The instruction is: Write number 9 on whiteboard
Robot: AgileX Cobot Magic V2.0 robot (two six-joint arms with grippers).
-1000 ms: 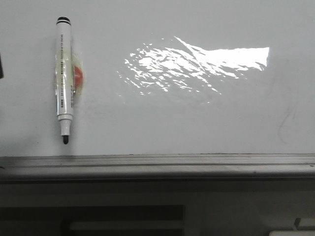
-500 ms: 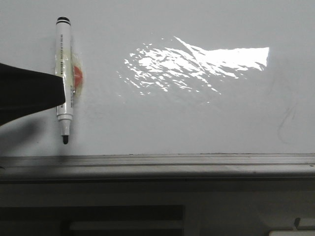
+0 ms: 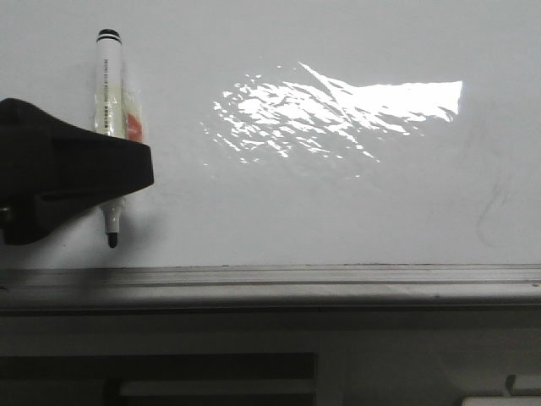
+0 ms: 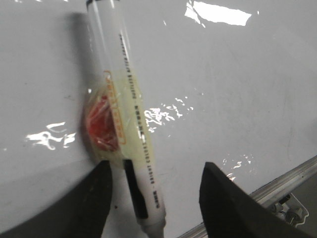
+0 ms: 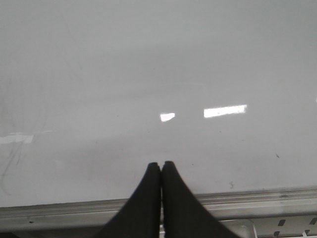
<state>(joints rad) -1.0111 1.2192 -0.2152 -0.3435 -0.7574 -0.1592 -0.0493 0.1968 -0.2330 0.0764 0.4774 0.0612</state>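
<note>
The whiteboard is glossy white with a bright glare patch; no drawn number 9 shows on it. A white marker with a black tip hangs tip-down at the board's left, fixed by clear tape over a red pad. My left gripper reaches in from the left and covers the marker's lower body. In the left wrist view it is open, with the marker between the fingers, close to one of them, not clamped. My right gripper is shut and empty, facing bare board.
A grey metal rail runs along the board's bottom edge, also in the right wrist view. A faint grey smudge marks the board's right side. Dark shelving lies below the rail.
My left gripper has come in from the left edge and moved right until its fingers straddle the marker's lower body. The marker has not moved.
</note>
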